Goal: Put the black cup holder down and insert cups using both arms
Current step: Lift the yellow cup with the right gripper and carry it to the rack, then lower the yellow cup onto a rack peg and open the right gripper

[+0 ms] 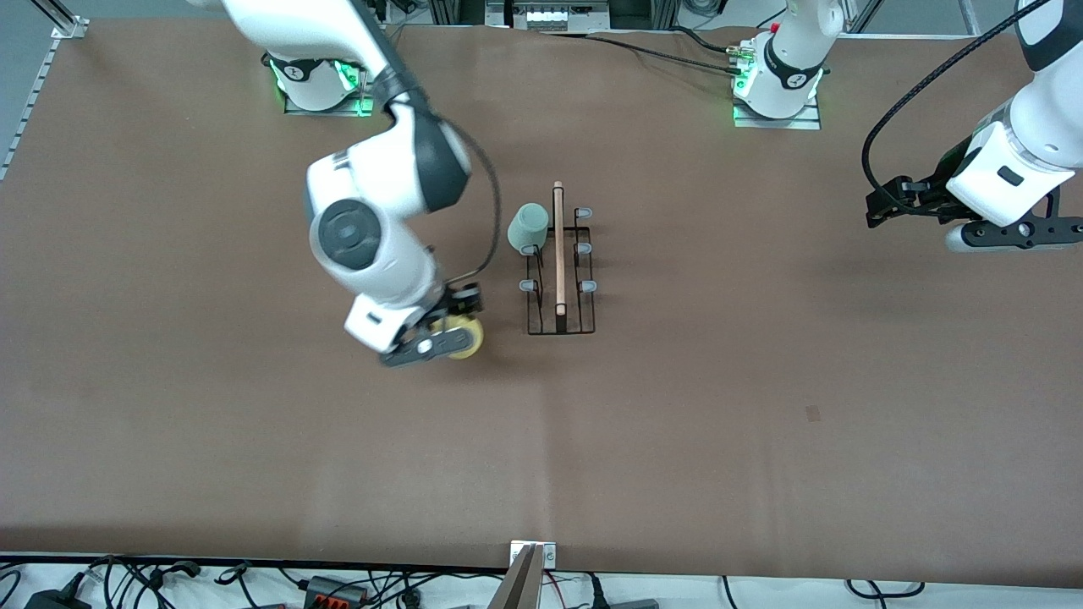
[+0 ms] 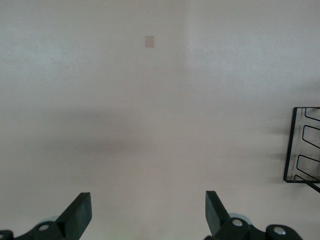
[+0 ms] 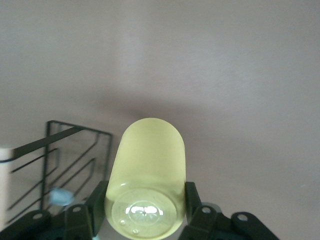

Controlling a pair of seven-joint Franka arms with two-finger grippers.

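Note:
The black cup holder (image 1: 560, 317) stands mid-table, a light wooden rod (image 1: 558, 249) along its top. A pale mint green cup (image 1: 528, 227) sits upside down on one of its pegs, on the side toward the right arm's end. My right gripper (image 1: 442, 340) is shut on a yellow cup (image 1: 467, 338), over the table just beside the holder. In the right wrist view the yellow cup (image 3: 150, 165) fills the space between the fingers (image 3: 98, 202), with the holder (image 3: 70, 150) beside it. My left gripper (image 1: 873, 208) waits open and empty over the left arm's end of the table; its wrist view shows its fingers (image 2: 80, 212) wide apart.
A small dark patch (image 1: 813, 413) marks the brown table cover. A corner of the holder (image 2: 300, 150) shows at the edge of the left wrist view. Cables and a metal bracket (image 1: 533, 554) lie along the table edge nearest the front camera.

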